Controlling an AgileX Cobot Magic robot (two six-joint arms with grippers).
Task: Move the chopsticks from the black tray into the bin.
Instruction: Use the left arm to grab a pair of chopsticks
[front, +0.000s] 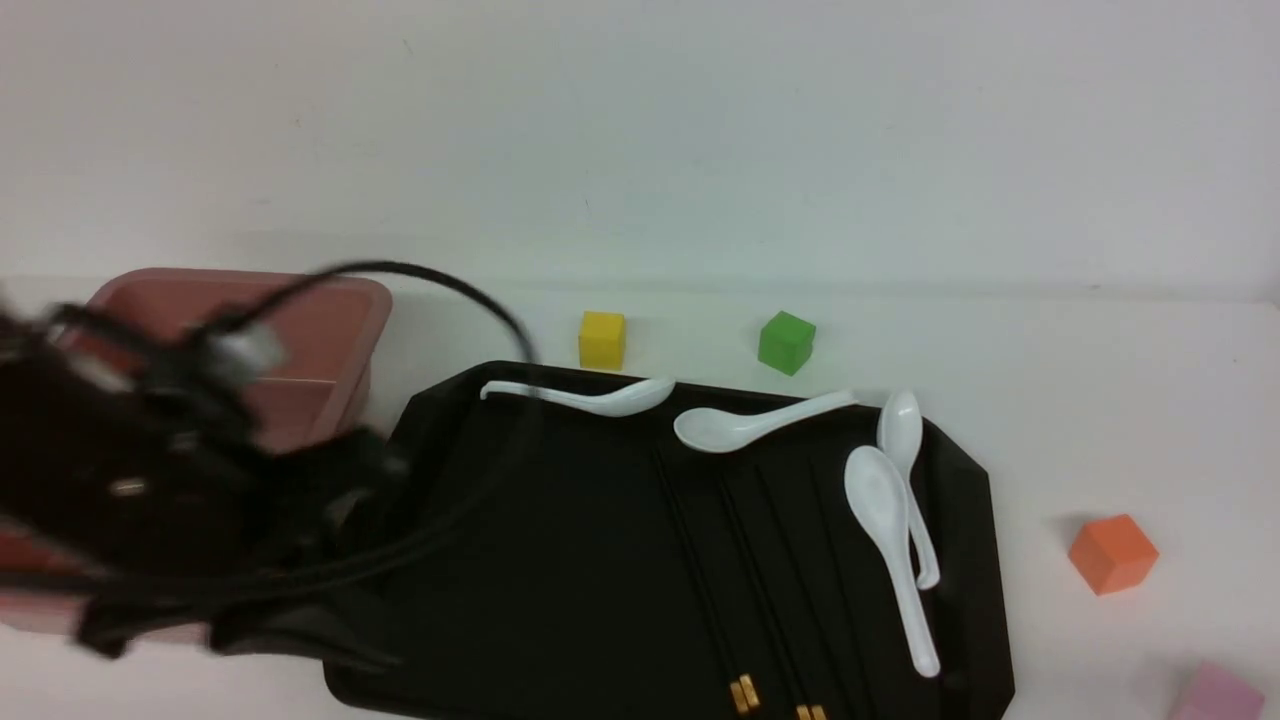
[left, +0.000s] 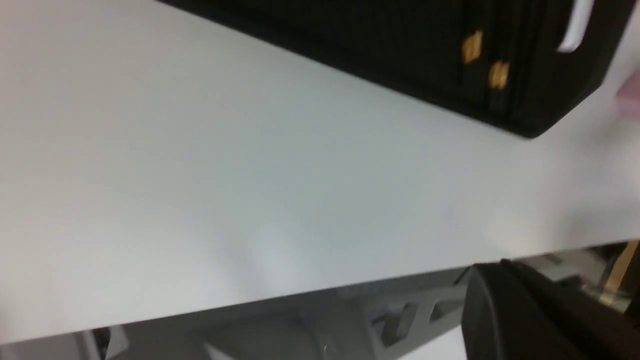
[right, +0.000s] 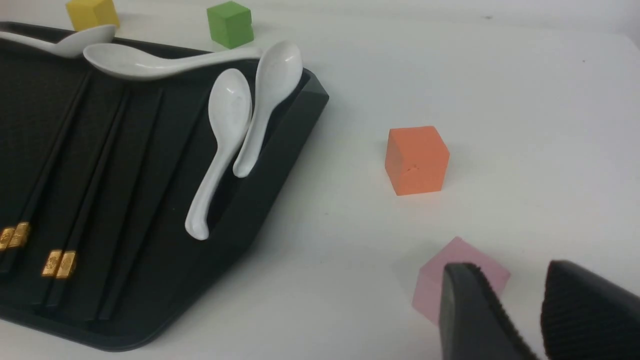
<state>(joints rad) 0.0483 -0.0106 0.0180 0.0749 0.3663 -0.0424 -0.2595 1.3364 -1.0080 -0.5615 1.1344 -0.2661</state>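
In the front view, the chopsticks (front: 744, 692) lie side by side on the right half of the black tray (front: 520, 560), gold bands toward the robot. None is in the pink bin (front: 340, 320) at far left. White soup spoons (front: 885, 510) lie just beside them on the right. The left arm (front: 150, 470) is a dark smear over the tray's left edge.

The left wrist view shows the tray's near rim, two gold bands and bare table (left: 250, 175). The left gripper (left: 525, 310) is one dark blurred part, so I cannot tell whether it is wide or narrow.

In the right wrist view, the right gripper (right: 520, 280) hangs by a pink cube (right: 450, 260), well apart from the tray, fingers moderately parted and holding nothing.

The step in hand looks like reaching for a stick. Set the jaws across one stick near its middle with the tips down on the tray floor. Take the one farthest from the spoons, then lift it level, clear of the rim.
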